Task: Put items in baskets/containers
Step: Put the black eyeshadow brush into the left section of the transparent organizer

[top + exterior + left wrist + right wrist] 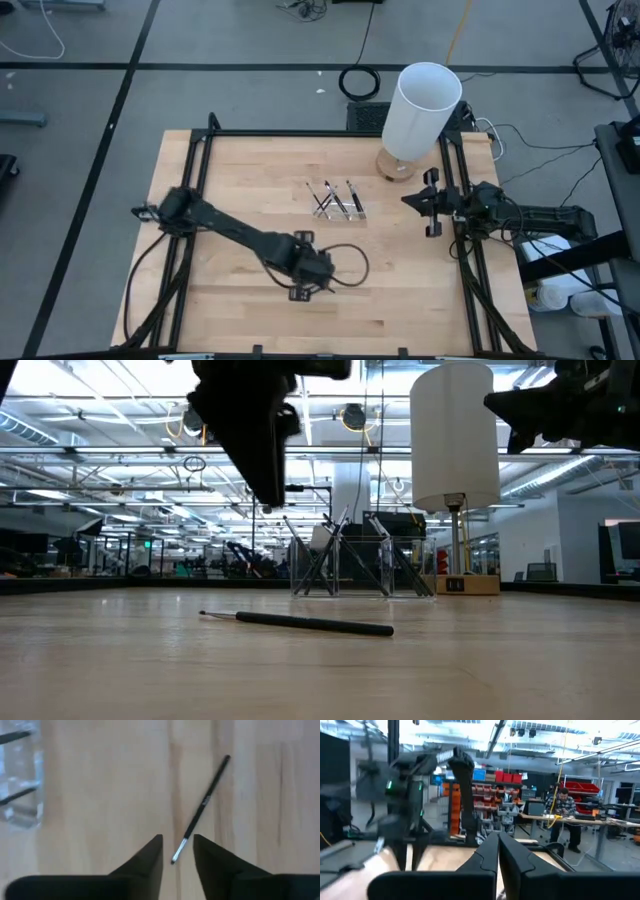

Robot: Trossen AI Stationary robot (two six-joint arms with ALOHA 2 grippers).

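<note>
One thin dark stick with a pale silvery tip [201, 810] lies flat and alone on the wooden worktop, well apart from the small clear plastic rectangular tray [338, 203]. The tray sits near the worktop's middle. Several more of the same dark sticks [330, 555] stand in it, leaning crosswise against its walls at different angles.
</note>
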